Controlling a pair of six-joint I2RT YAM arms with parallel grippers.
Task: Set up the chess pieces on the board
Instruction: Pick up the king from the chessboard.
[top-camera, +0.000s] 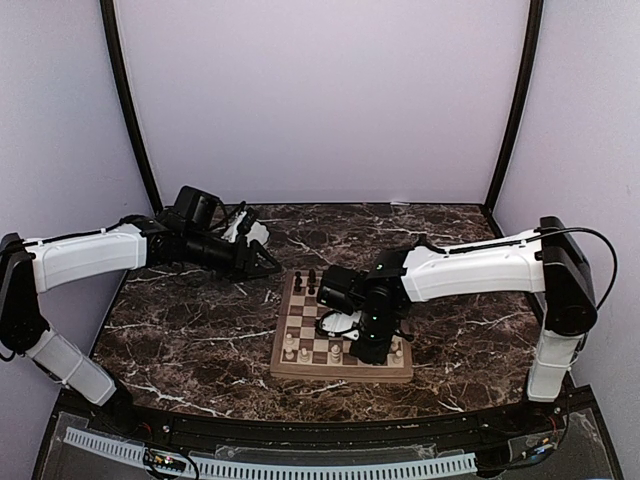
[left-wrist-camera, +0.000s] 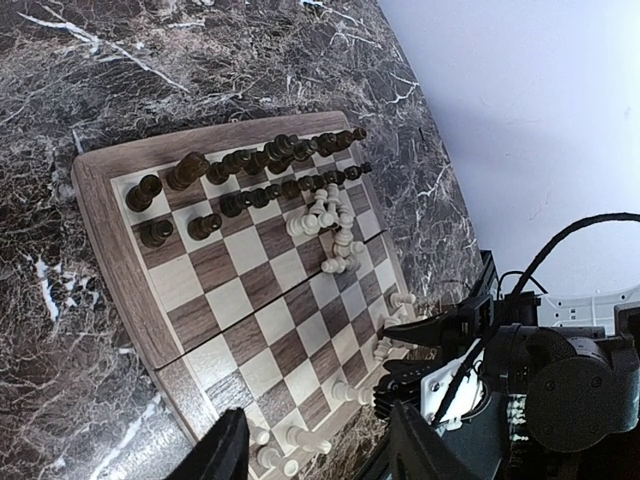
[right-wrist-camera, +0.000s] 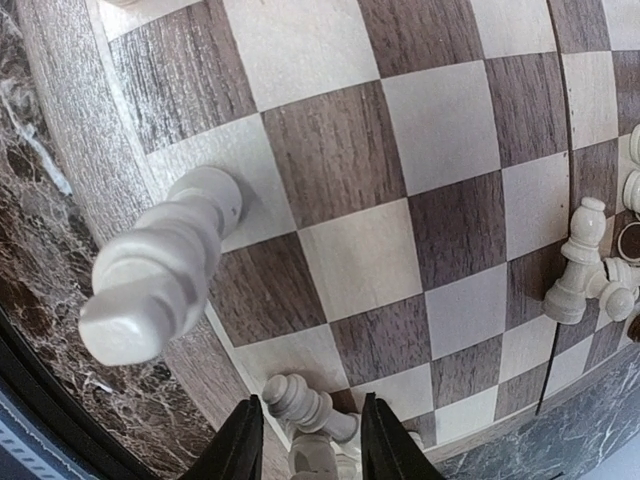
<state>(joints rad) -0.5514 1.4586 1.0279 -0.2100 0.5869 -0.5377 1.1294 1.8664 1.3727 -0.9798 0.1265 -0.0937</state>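
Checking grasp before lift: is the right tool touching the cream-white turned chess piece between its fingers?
Cannot tell. Right wrist view: cream-white turned chess piece sits between the right tool fingers, edges nearly meeting; no plain contact or gap.

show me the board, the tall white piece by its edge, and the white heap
board (left-wrist-camera: 112, 240), left wrist view, on its brown border
tall white piece (right-wrist-camera: 160, 265), right wrist view, mid body
white heap (left-wrist-camera: 322, 212), left wrist view, heap's middle
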